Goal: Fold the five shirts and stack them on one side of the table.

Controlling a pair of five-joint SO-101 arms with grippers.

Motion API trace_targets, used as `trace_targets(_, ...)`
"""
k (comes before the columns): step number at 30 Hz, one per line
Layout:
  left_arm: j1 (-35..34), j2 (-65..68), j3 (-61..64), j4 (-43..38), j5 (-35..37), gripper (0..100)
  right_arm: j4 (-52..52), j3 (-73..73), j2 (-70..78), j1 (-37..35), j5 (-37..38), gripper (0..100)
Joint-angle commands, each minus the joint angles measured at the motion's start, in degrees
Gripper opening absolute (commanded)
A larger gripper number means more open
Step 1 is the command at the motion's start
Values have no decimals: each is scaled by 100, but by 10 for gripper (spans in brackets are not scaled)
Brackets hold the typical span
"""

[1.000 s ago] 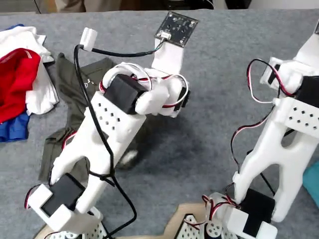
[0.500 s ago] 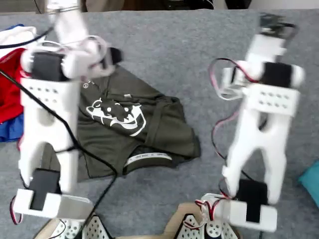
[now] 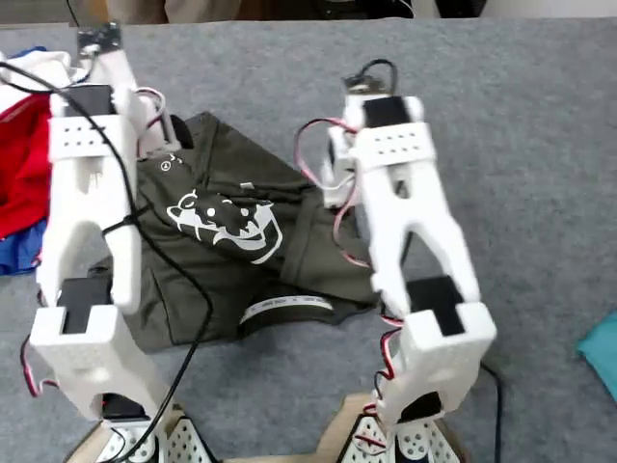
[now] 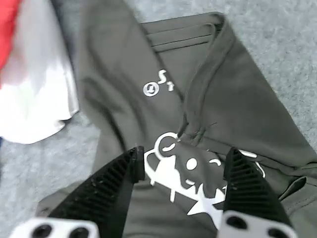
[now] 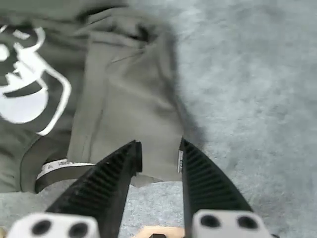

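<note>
The grey cloth-covered table (image 3: 521, 145) carries a rumpled olive shirt (image 3: 231, 251) with a white print just toward 9 o'clock of centre, a red shirt (image 3: 19, 178), white shirt (image 4: 39, 99) and blue shirt (image 3: 12, 256) heaped at its 9-to-10 o'clock edge, and a teal item (image 3: 603, 352) at 4 o'clock.

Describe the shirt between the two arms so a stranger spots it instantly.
On the grey felt table, look at the middle, beside the heap of red, white and blue shirts. The crumpled dark olive-green shirt lies there, marked by a white cartoon print.
</note>
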Motion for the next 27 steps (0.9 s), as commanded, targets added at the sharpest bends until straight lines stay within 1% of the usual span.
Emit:
trace_targets(1,246,110,-35,-413,-9,264,44,-400,84,-171,-53,131)
trace_targets(5,536,321,-35,-571,-9,262,299,-426,101,-101,-53,131)
trace_targets(10,835,514,-44,-923,-9,171,527,-382,119,233,-53,130)
trace_targets(12,853,620,-35,-1011,-9,148,527,-400,119,418,-44,130)
trace_targets(16,809,910,-35,-1204,-9,139,492,-435,101,611,-44,130)
trace_targets(18,747,1077,-35,-1169,9,139,484,-532,110,716,-44,130)
trace_targets(23,721,1420,-62,-1196,730,139,492,-690,127,743,-53,130)
trace_targets(27,747,1596,-369,-1037,844,139,484,-655,127,725,-123,130)
